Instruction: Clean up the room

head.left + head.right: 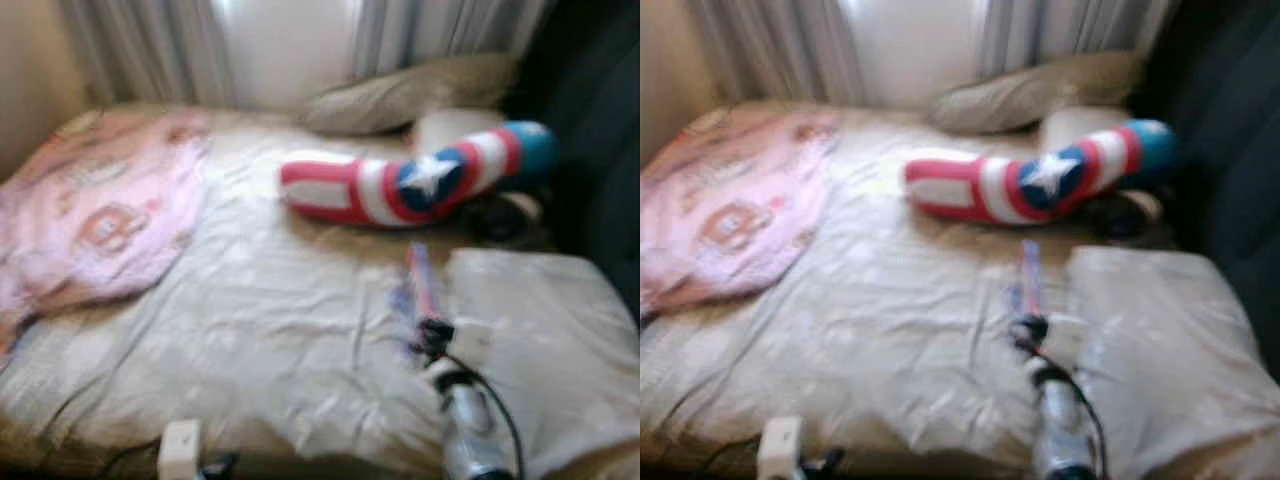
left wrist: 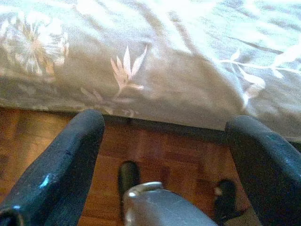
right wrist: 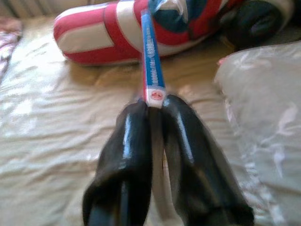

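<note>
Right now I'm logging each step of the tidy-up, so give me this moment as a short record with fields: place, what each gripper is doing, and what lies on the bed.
place: bed with pale floral cover, curtains behind
right gripper: shut on a thin red and blue packet, held above the bed
left gripper: open, low by the bed edge over wooden floor
on bed: pink blanket, red white and blue star pillow, beige pillow

open room: wide bare sheet (image 1: 270,300) mid-bed, before the star-and-stripe bolster (image 1: 400,185) | left of bolster: pink blanket (image 1: 100,210) heaped | right of bolster: dark wall close | nearer than bolster, right: flowered pillow (image 1: 540,330) blocks | behind bolster: beige pillow (image 1: 400,95), curtains (image 1: 150,45)
</note>
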